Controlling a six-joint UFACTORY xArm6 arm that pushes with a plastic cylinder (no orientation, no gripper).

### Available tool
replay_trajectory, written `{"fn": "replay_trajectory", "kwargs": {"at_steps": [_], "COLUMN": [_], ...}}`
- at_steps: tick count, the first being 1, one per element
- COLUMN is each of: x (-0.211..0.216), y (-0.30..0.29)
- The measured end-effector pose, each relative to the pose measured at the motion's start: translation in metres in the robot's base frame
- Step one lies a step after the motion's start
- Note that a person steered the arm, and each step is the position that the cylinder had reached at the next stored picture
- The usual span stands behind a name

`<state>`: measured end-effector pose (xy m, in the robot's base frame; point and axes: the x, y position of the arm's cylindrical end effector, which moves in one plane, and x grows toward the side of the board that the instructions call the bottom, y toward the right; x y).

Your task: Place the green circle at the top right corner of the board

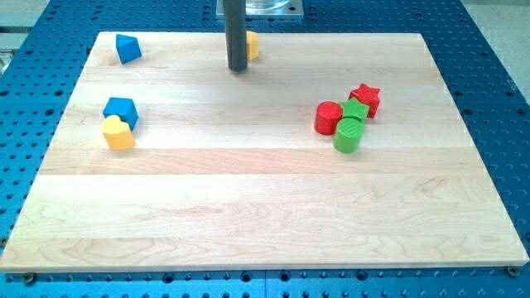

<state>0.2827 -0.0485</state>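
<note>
Right of the board's middle: green circle [349, 135], upright cylinder, touching a red cylinder [328, 117] and a green star-like block [356, 110], with a red star [365, 99] just behind; cluster packed tight, so it likely needs separating first. Near the view's top centre: my tip [238, 69], bare rod, no fingers to open or close, beside a yellow block [252, 45], well apart from the circle. Top right corner [414, 45]: unoccupied.

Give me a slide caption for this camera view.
My tip rests near the board's top edge, far from the green circle among red blocks.
</note>
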Motion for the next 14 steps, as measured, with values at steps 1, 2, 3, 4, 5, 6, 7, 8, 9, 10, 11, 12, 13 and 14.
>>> {"fn": "replay_trajectory", "kwargs": {"at_steps": [1, 2, 3, 4, 5, 6, 7, 8, 9, 10, 11, 12, 13, 14], "x": [0.005, 0.005, 0.008, 0.018, 0.031, 0.053, 0.138, 0.183, 0.178, 0.166, 0.099, 0.040, 0.018, 0.041], "y": [-0.006, -0.006, 0.018, 0.117, 0.200, 0.270, 0.257, 0.201, 0.141, 0.076, 0.080, 0.127, 0.194, 0.166]}}
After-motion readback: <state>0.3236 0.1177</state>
